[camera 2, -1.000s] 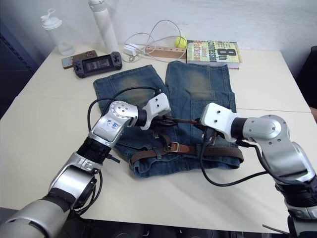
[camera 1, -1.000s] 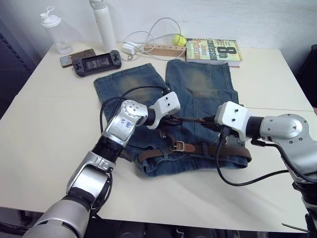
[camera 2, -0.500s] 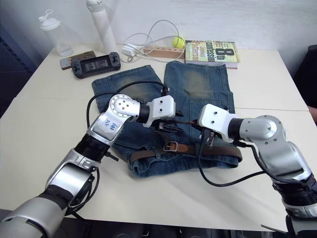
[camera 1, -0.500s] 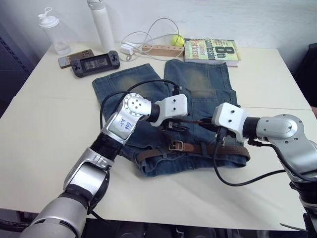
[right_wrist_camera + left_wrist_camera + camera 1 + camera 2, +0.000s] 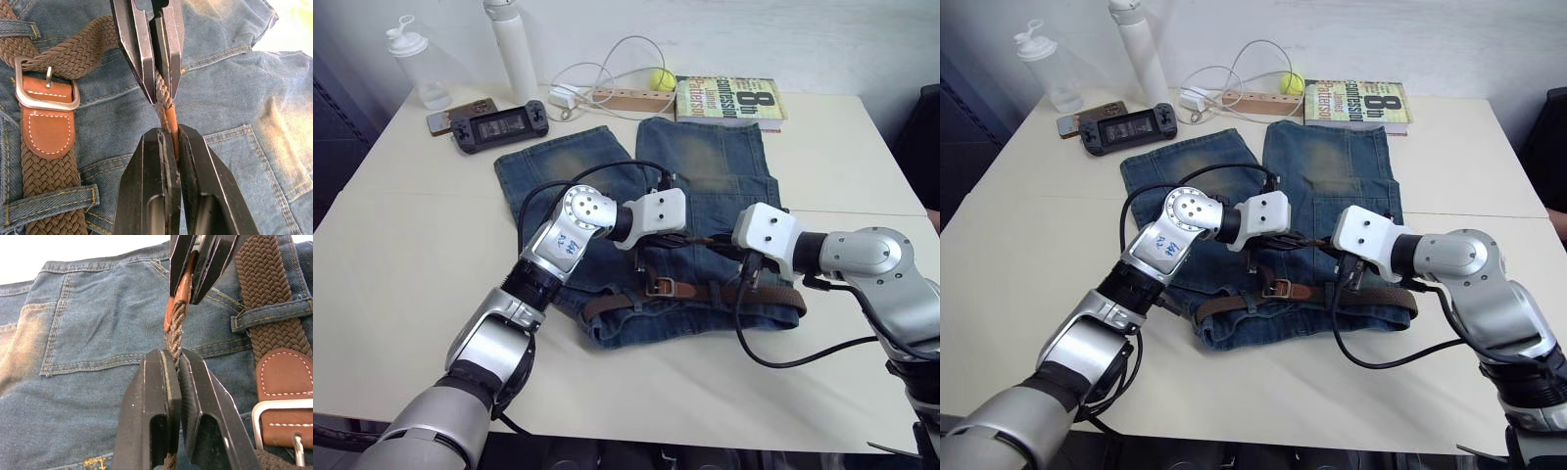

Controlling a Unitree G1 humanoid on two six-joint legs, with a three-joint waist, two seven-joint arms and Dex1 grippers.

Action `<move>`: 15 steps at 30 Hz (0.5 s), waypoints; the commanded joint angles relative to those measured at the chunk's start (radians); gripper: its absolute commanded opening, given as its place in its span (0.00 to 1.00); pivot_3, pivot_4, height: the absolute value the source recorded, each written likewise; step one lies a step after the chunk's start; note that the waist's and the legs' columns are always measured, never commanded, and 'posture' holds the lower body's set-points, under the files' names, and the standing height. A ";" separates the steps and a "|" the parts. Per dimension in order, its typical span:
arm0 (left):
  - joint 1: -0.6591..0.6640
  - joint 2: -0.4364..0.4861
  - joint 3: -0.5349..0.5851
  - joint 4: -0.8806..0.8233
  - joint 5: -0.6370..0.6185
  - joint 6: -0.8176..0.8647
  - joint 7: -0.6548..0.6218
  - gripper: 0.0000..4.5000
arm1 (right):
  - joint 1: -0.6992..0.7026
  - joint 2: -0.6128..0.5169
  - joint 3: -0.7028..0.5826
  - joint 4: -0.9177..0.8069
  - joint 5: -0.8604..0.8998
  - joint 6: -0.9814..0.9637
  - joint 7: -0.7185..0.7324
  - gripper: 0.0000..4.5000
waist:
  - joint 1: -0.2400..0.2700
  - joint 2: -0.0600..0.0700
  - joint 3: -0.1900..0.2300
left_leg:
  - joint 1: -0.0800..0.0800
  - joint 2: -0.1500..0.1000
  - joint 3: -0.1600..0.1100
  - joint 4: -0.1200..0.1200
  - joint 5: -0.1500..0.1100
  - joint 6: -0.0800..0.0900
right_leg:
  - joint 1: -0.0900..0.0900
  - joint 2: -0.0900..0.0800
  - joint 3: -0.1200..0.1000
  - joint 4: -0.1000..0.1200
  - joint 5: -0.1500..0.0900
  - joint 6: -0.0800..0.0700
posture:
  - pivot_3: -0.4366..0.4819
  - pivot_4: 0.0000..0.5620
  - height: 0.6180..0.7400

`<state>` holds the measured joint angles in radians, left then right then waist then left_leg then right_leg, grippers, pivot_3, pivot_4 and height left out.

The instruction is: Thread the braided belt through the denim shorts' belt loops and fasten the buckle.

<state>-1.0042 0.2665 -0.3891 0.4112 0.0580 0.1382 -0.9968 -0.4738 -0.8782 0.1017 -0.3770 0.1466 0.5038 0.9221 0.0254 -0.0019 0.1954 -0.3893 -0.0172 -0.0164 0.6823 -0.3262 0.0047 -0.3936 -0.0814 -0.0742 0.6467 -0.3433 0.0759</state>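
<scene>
The denim shorts (image 5: 705,176) lie flat on the table with the waistband nearest me. The braided belt (image 5: 773,297) runs along the waistband under the belt loops (image 5: 271,311), and its strap passes through the silver buckle (image 5: 663,287). The belt's free end is lifted over the shorts between my two grippers. My left gripper (image 5: 174,355) is shut on the braided part of that end. My right gripper (image 5: 168,132) is shut on its tan leather tip, facing the left one with the fingertips almost touching.
Along the table's far edge lie a book (image 5: 732,98), a power strip with a white cable (image 5: 626,98), a yellow ball (image 5: 663,78), a game console (image 5: 501,125), a phone (image 5: 450,116) and two bottles (image 5: 514,49). Black cables hang from both wrists.
My left gripper has slid right along the lifted belt end, closing the gap to the right gripper. The right gripper has hardly moved. The head view shifted slightly.
</scene>
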 commanded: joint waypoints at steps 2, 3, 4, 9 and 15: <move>-0.032 -0.014 0.036 0.007 -0.023 -0.008 -0.011 0.01 | 0.007 0.019 -0.067 -0.049 0.037 0.042 -0.035 0.00 | 0.000 0.000 0.000 | 0.000 0.000 0.000 0.000 0.000 0.000 | 0.000 0.000 0.000 0.000 0.000 0.000 | 0.48 0.27 0.96; -0.039 -0.014 0.040 0.016 -0.023 -0.011 -0.014 0.01 | 0.013 0.016 -0.078 -0.057 0.048 0.053 -0.033 0.00 | 0.000 0.000 0.000 | 0.000 0.000 0.000 0.000 0.000 0.000 | 0.000 0.000 0.000 0.000 0.000 0.000 | 0.48 0.27 0.96; -0.045 -0.011 0.043 0.027 -0.022 -0.015 -0.018 0.00 | 0.028 0.005 -0.090 -0.071 0.057 0.061 -0.024 0.19 | 0.000 0.000 0.000 | 0.000 0.000 0.000 0.000 0.000 0.000 | 0.000 0.000 0.000 0.001 0.000 0.000 | 0.48 0.27 0.96; -0.086 0.032 0.014 0.128 0.044 -0.118 -0.027 0.00 | 0.171 -0.030 -0.125 -0.215 0.072 0.084 -0.024 0.64 | 0.001 0.000 0.000 | 0.000 0.000 0.000 0.000 0.000 0.000 | 0.000 0.000 0.000 0.001 0.000 0.000 | 0.48 0.27 0.96; -0.138 0.032 -0.007 0.266 0.091 -0.249 -0.049 0.00 | 0.342 0.011 0.005 -0.342 -0.076 -0.012 -0.139 0.95 | 0.000 0.000 0.000 | 0.000 -0.001 0.001 0.001 0.000 0.000 | 0.000 0.000 0.000 0.002 0.000 0.000 | 0.48 0.27 0.96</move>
<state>-1.1117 0.3047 -0.3944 0.6669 0.1357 -0.0656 -1.0401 -0.1381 -0.8697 0.0958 -0.6818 0.1190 0.5348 0.8182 0.0252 -0.0020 0.1953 -0.3890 -0.0186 -0.0156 0.6831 -0.3262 0.0049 -0.3939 -0.0816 -0.0738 0.6489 -0.3433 0.0760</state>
